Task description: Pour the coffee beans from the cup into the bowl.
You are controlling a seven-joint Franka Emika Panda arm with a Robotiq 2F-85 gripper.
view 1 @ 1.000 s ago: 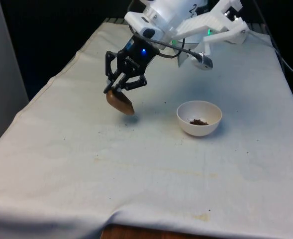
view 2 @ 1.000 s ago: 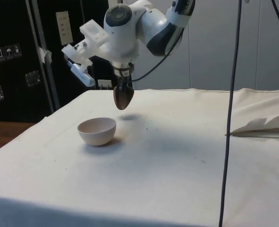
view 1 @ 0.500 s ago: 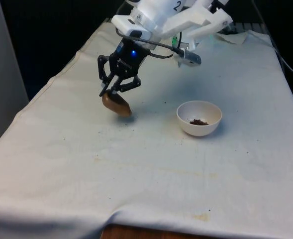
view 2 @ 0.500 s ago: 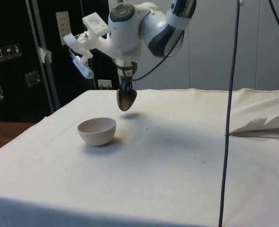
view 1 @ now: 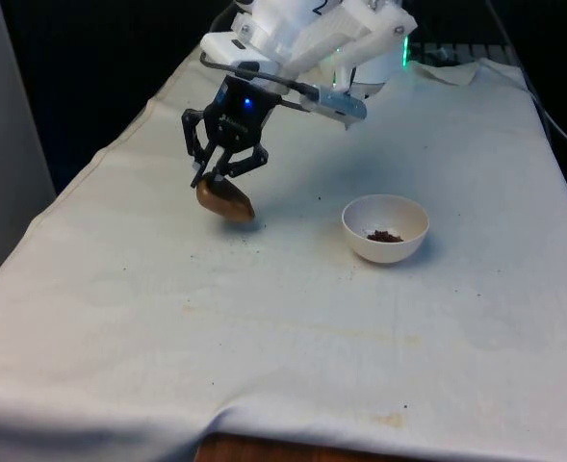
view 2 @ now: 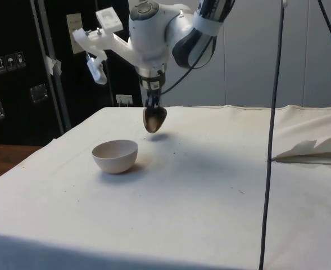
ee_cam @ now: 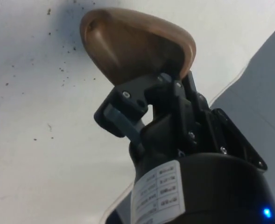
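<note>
Over the table (view 1: pixel 119 318), toward its far end, the gripper (view 1: pixel 221 175) has its jaws clamped on the brown cup (view 1: pixel 224 200), tipped and held off the cloth. Beans already sit in the white bowl (view 1: pixel 386 229), well apart. Pouring looks done; next is probably setting the cup down upright.

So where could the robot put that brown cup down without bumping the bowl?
The gripper holds the brown wooden cup tilted above the cloth. Bare cloth lies below it and toward the front view's left edge, and the whole near stretch is free too. The one crowded spot is around the white bowl with coffee beans, on the front view's right.
</note>
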